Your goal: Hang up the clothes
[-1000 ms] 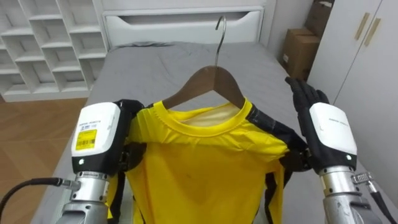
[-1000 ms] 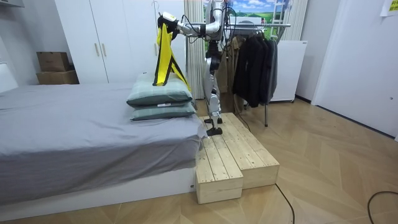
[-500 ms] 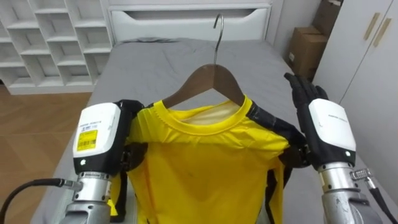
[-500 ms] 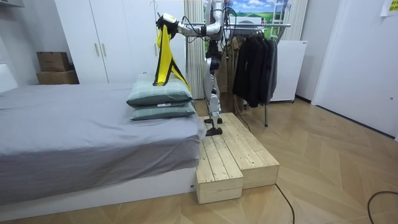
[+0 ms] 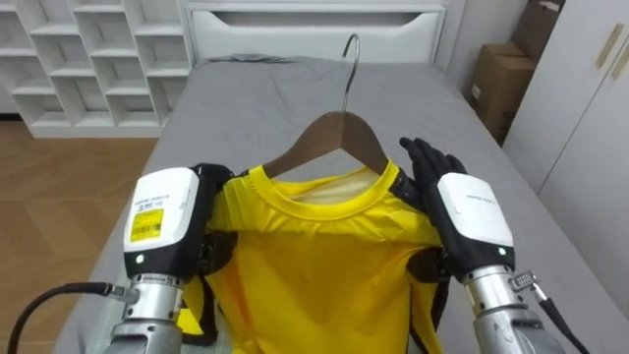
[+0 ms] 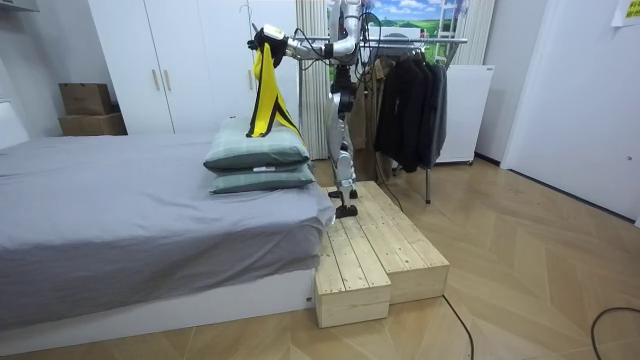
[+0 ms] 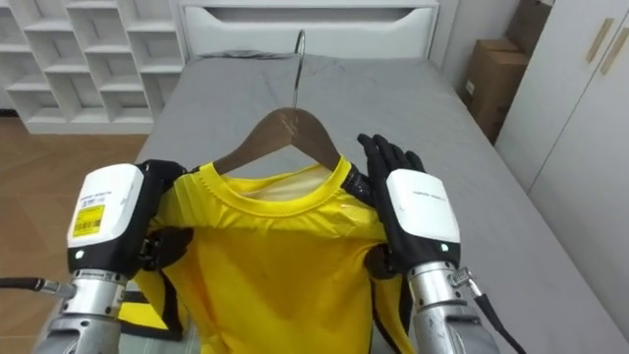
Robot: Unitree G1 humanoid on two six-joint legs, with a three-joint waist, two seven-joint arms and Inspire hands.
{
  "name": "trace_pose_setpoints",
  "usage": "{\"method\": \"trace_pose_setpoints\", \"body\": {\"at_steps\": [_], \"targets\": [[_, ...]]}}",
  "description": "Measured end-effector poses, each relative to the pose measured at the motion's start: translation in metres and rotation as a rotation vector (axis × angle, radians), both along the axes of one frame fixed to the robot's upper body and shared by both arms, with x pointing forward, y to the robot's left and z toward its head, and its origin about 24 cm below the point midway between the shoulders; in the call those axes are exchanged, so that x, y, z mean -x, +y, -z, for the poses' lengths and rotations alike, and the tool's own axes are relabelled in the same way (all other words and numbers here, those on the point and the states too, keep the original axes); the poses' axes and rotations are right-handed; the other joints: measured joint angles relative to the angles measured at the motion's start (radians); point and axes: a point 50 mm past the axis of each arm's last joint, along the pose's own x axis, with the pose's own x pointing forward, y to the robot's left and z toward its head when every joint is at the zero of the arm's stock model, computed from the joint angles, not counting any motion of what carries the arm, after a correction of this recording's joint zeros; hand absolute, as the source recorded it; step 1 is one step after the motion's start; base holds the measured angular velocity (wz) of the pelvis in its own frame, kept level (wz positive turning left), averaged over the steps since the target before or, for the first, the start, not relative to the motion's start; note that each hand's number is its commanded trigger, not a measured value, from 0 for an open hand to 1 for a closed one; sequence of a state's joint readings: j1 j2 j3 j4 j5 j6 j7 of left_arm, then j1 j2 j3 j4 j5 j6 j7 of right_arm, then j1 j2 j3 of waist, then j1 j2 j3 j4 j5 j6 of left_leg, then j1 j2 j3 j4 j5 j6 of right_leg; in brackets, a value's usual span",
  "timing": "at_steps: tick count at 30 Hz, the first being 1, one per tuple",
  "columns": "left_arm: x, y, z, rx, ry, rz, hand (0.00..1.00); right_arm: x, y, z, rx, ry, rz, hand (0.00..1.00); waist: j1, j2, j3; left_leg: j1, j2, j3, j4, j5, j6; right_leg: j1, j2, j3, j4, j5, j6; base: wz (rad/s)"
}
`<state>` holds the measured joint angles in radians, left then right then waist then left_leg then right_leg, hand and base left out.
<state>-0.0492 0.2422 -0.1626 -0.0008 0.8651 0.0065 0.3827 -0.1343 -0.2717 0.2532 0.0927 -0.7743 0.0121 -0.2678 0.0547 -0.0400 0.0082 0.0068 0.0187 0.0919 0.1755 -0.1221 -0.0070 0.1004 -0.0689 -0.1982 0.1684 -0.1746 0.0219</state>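
- Yellow shirt [image 5: 314, 265] hangs on a wooden hanger [image 5: 339, 133], held up in front of the robot above the grey bed [image 5: 256, 98]; the hanger's metal hook [image 5: 350, 59] stands free and upright above the collar.
- Left hand [image 5: 169, 221] sits at the shirt's left shoulder edge, its dark fingers curled in against the cloth and clamped on it.
- Right hand [image 5: 462, 211] lies along the shirt's right shoulder, fingers straight and spread, pointing up past the hanger's arm.
- White shelves [image 5: 79, 49] stand to the bed's left; a cardboard box [image 5: 501, 84] and wardrobe doors [image 5: 590, 108] stand to its right.
- In the room view the robot stands on a wooden platform [image 6: 375, 250] beside stacked pillows [image 6: 258, 155], with a clothes rack [image 6: 420, 40] of dark garments [image 6: 405, 100] just behind it.
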Motion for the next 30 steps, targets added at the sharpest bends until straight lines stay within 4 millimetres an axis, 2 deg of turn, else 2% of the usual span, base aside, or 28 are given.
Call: {"method": "trace_pose_setpoints", "body": {"at_steps": [8, 15, 16, 17, 18, 30], "targets": [[0.0, -0.001, 0.002, 0.004, 0.014, -0.019, 1.0, -0.001, 0.004, 0.002, -0.015, 0.018, 0.002, 0.0, 0.006, 0.0, -0.0002, -0.015, 0.0, -0.012, 0.012, 0.0, 0.0, -0.002, 0.0, -0.023, 0.001, 0.0, 0.0, 0.06], [0.0, -0.002, 0.003, -0.01, 0.02, -0.021, 1.0, -0.002, 0.005, 0.007, -0.034, 0.042, 0.003, 0.0, 0.004, -0.001, 0.0001, -0.015, 0.0, -0.014, 0.015, 0.0, 0.0, 0.001, 0.0, -0.026, 0.0, 0.0, 0.0, 0.0], [0.0, -0.002, 0.003, -0.018, 0.019, -0.021, 1.0, -0.002, 0.005, 0.008, -0.033, 0.048, 0.004, 0.41, 0.004, -0.002, -0.0003, -0.016, 0.0, -0.015, 0.015, 0.0, 0.0, 0.001, 0.0, -0.026, 0.0, 0.0, 0.0, 0.0], [0.0, -0.002, 0.003, -0.032, 0.018, -0.022, 1.0, -0.001, 0.005, 0.012, -0.029, 0.06, 0.004, 0.41, 0.003, -0.003, -0.0001, -0.016, 0.0, -0.016, 0.016, 0.0, 0.0, 0.002, 0.0, -0.027, 0.0, 0.0, 0.0, 0.03], [0.0, -0.002, 0.003, -0.042, 0.02, -0.023, 1.0, -0.001, 0.005, 0.015, -0.028, 0.072, 0.006, 1.0, 0.003, -0.004, 0.0005, -0.016, 0.0, -0.017, 0.016, 0.0, 0.0, 0.003, 0.0, -0.027, 0.0, 0.0, 0.0, 0.03], [0.0, -0.005, 0.005, -0.054, 0.048, -0.012, 1.0, -0.007, 0.001, 0.023, -0.023, 0.111, 0.046, 1.0, 0.005, -0.01, 0.0, -0.021, -0.002, -0.038, 0.025, 0.0, 0.0, 0.004, 0.001, -0.032, 0.0, 0.0, 0.0, 0.02]]}}
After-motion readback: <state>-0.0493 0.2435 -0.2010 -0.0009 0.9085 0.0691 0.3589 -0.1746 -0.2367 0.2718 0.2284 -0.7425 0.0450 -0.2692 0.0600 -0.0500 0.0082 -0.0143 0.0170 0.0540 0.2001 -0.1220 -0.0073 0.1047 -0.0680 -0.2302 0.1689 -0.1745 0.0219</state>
